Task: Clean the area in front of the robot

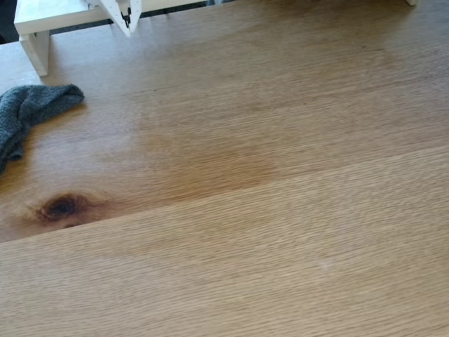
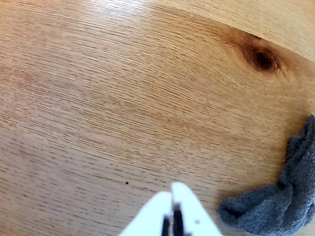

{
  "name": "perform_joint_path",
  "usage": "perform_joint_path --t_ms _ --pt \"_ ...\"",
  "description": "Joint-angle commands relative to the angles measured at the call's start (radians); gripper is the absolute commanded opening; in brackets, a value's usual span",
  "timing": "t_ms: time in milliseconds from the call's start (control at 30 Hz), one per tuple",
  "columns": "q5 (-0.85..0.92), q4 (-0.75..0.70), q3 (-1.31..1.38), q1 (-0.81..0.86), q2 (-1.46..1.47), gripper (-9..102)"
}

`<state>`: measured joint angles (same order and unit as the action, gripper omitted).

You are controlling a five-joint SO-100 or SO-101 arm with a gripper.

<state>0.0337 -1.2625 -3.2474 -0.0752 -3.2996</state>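
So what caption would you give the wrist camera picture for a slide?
Closed white gripper poised above the oak tabletop, a crumpled grey cloth lying to its right.

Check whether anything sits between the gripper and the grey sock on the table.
Nothing visible does. In the wrist view only bare tabletop separates the gripper, jaws together, from the grey sock; the dark knot is flush wood.

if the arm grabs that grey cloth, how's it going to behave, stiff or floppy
The grey cloth is probably floppy: it lies crumpled in soft folds on the tabletop, so it would likely droop from the gripper. Its fuzzy knit suggests it's light and not slippery. Pushed, it would likely bunch up rather than slide.
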Motion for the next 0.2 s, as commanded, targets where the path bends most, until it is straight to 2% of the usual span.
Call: perform_joint_path --t_ms 0,167 --pt "0.002 -0.002 -0.115 0.002 -0.006 0" --pt "0.002 -0.002 -0.115 0.023 -0.006 0"
